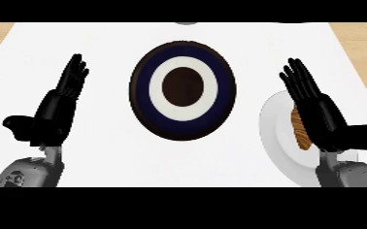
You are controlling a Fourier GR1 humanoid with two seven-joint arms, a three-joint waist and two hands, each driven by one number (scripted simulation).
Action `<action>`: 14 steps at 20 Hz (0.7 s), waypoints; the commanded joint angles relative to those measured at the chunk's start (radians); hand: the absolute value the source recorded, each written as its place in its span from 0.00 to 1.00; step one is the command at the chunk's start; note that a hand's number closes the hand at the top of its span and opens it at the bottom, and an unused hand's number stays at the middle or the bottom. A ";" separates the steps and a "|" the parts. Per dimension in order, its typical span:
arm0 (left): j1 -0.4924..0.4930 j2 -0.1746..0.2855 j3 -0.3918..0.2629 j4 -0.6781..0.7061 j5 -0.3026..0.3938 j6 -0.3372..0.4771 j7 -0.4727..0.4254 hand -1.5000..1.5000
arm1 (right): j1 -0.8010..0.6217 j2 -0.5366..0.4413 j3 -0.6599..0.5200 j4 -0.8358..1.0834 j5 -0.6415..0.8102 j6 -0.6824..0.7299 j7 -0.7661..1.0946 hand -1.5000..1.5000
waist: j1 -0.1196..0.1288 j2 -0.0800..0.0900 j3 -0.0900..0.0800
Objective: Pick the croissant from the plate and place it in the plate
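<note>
White desk is filling almost the whole view, with a strip of pale wood showing at the far corners. On it two plates are lying side by side. A dark plate ringed in navy and white is sitting in the middle with nothing on it, and a white plate is sitting at the right, close to the near edge.

The croissant is lying on the white plate, near its middle. Its long axis is running near to far, roughly in line with the forearm above it. Only a brown sliver is showing, because the right hand is hanging over it and hiding the rest.

That hand is standing wide, fingers straight and pointing to the far side, holding nothing. The croissant is peeking out along its left edge, just beside or under the palm; whether they are touching I cannot tell.

The left hand is resting at the left, open with fingers up, well apart from both plates.

So the right hand is looking by far the nearer one for the pick. It is probably needing to come down and curl across the croissant's short width. From there the carry is looking like a plain move leftward to the dark plate.
</note>
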 commanded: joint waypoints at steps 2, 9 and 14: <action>0.078 0.030 -0.008 0.010 -0.069 0.012 -0.031 0.50 | -0.011 0.022 -0.168 -0.028 -0.136 -0.043 -0.006 0.00 | 0.011 -0.011 0.026; 0.242 0.137 0.041 0.081 -0.119 -0.004 -0.093 0.50 | 0.053 0.057 -0.468 -0.003 -0.004 -0.470 -0.164 0.00 | -0.002 -0.014 0.023; 0.279 0.120 0.030 0.097 -0.144 0.003 -0.147 0.50 | 0.145 0.309 -0.430 -0.199 0.033 -0.639 -0.336 0.00 | -0.001 -0.017 0.025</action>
